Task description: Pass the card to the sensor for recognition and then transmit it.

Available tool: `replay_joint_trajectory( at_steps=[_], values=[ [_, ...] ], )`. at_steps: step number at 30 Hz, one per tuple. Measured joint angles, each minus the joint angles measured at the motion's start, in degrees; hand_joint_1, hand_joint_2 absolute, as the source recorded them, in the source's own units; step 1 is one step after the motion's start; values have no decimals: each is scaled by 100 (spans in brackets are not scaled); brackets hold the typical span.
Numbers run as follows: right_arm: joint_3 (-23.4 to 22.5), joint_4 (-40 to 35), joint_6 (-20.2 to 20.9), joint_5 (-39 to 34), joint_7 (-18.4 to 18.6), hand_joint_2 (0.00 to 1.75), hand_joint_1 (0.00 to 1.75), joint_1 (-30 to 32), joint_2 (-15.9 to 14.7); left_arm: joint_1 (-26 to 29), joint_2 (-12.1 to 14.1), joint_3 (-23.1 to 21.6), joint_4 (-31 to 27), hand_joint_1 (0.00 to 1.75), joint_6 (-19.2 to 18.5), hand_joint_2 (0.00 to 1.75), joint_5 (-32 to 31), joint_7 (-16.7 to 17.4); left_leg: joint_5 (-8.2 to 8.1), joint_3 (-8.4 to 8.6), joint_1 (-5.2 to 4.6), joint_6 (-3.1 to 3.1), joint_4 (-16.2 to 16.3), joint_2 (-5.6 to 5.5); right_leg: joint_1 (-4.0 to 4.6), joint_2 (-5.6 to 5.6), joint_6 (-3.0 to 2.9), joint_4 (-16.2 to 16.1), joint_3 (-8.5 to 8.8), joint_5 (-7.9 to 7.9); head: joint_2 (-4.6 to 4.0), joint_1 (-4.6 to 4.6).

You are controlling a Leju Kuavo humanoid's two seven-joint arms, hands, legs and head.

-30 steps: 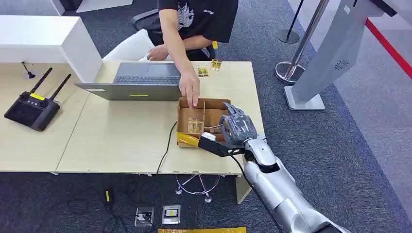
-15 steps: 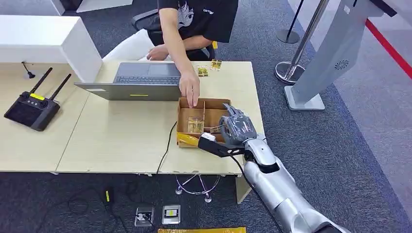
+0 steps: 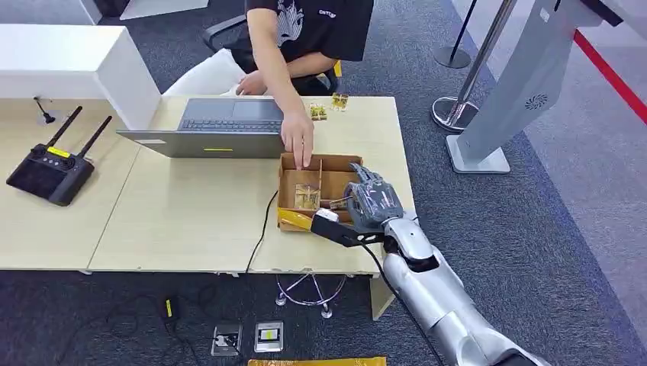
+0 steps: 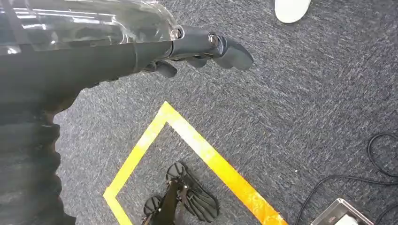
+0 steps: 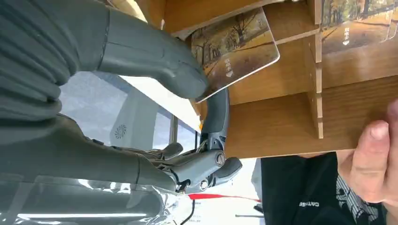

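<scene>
While our right hand (image 5: 155, 70) pinches the card (image 5: 232, 49) inside the wooden box (image 3: 294, 200) at 3 o'clock of the surface (image 3: 191, 213), sensing and handover remain; our left hand (image 4: 202, 47) hangs empty, fingers apart.

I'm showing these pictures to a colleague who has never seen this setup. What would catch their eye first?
Most striking is the silver right arm reaching over the table's near edge, its right hand in the wooden box, where the right wrist view shows the thumb and a finger pinching a card. Next, a person's hand rests on the box's far wall, beside the laptop. A black remote controller lies at the table's left end.
</scene>
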Motion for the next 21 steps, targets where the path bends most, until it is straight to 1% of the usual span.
replay_joint_trajectory(
  at_steps=[1,2,5,6,7,9,10,11,12,15,17,21],
  values=[
    [2,0,20,2,0,175,112,0,2,0,0,0,0,0,2,175,4,0,0,0,0,0,0,0,0,0,0,0,0,0,0,0],
    [4,0,35,0,0,175,108,2,2,0,0,0,0,0,2,175,11,0,0,0,0,0,0,0,0,0,0,0,0,0,0,0],
    [11,0,46,2,0,175,66,32,2,0,0,0,0,0,4,175,13,-2,0,-2,0,0,0,0,0,-1,0,0,0,0,0,0],
    [11,0,46,2,2,175,66,40,2,0,0,0,0,0,4,175,13,-2,0,-2,0,0,0,0,0,-1,0,0,0,0,0,0],
    [13,0,48,2,9,175,61,43,2,0,0,0,0,0,4,175,13,-2,0,-2,0,0,0,0,0,-1,0,0,0,0,0,0],
    [13,0,55,4,17,175,61,44,2,0,0,0,0,0,4,175,15,-2,0,-2,0,0,0,0,0,-1,0,0,0,0,0,0],
    [13,0,59,4,24,175,79,46,2,0,0,0,0,0,4,175,15,-2,0,-2,0,0,0,0,0,0,0,0,0,0,0,0],
    [13,0,61,4,26,175,147,47,2,0,0,0,0,0,4,175,15,-2,0,-2,0,0,0,0,0,0,0,0,0,0,0,0],
    [13,0,63,7,26,175,154,48,2,0,0,0,0,0,4,175,15,-2,0,-2,0,0,0,0,0,-1,0,0,0,0,0,0],
    [13,0,66,13,26,175,154,48,4,0,0,0,0,0,11,175,15,0,0,-2,0,0,0,0,0,-1,0,0,-1,0,0,0],
    [13,0,66,15,26,175,175,48,13,0,-2,0,0,0,11,175,15,0,0,-2,0,0,0,0,0,0,0,0,-1,0,0,0],
    [13,0,63,17,26,175,175,48,17,0,-2,0,0,0,11,175,15,-2,0,-2,0,0,0,0,0,-1,0,0,-1,0,0,0]
  ],
)
